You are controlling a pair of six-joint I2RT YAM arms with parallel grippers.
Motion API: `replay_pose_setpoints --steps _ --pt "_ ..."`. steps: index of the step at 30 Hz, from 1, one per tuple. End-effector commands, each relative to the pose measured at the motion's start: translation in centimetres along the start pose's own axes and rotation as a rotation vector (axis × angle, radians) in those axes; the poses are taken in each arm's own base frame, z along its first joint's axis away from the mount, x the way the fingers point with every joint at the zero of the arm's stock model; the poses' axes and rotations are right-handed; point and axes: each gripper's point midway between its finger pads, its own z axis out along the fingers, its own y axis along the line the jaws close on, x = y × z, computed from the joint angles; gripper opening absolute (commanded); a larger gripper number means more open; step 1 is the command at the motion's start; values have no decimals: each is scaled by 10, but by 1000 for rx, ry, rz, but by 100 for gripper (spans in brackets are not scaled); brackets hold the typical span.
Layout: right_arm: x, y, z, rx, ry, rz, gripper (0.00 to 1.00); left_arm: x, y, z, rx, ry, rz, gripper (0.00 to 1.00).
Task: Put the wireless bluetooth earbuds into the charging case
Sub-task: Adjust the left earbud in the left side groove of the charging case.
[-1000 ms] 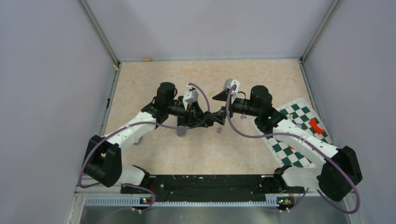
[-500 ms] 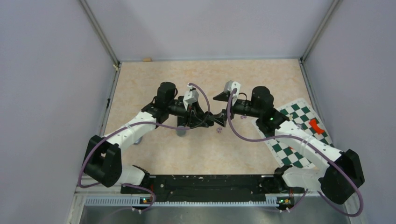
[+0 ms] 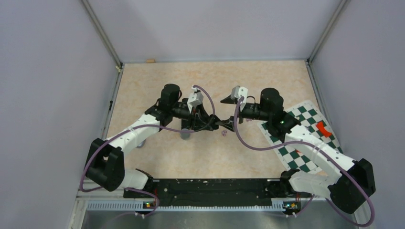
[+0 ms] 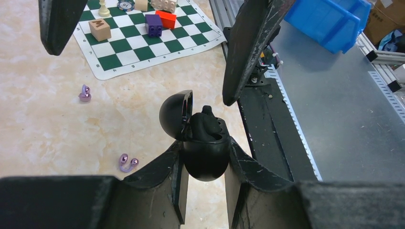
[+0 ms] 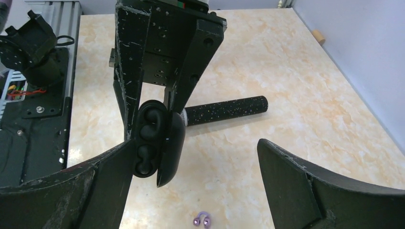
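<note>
Centrally over the tabletop [image 3: 157, 81], the left gripper [image 4: 205, 147] has its jaws clenched on the rounded lower half of the black charging case [image 4: 206, 164], whose lid stands hinged open. Inside the case the black curled wells are empty. Behind the case a black speckled rod [image 5: 224, 109] lies flat. One purple ring-like earbud [image 4: 127, 163] lies loose on the tabletop near the case, and a second purple one [image 4: 85, 94] lies farther toward the chess mat [image 3: 298, 114]. The right gripper [image 5: 196, 148] faces the case with its jaws released and spread wide, grasping nothing; one finger is close beside the case, though I cannot tell whether it touches. Small blocks [image 4: 154, 24] stand on the mat at far right.
</note>
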Motion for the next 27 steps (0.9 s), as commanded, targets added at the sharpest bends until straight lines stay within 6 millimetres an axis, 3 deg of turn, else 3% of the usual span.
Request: replay_pose_setpoints --steps 1,13,18,27 --pt "-8 -14 0 29 3 -78 95 -22 -8 0 34 -23 80 0" --pt "9 -28 1 89 59 -112 94 -23 -10 0 39 -24 86 0" --pt "7 -37 -3 139 69 -145 94 -24 -11 -1 40 -26 89 0" --pt "-10 -3 -6 -20 8 -129 94 -24 -10 0 41 -24 82 0"
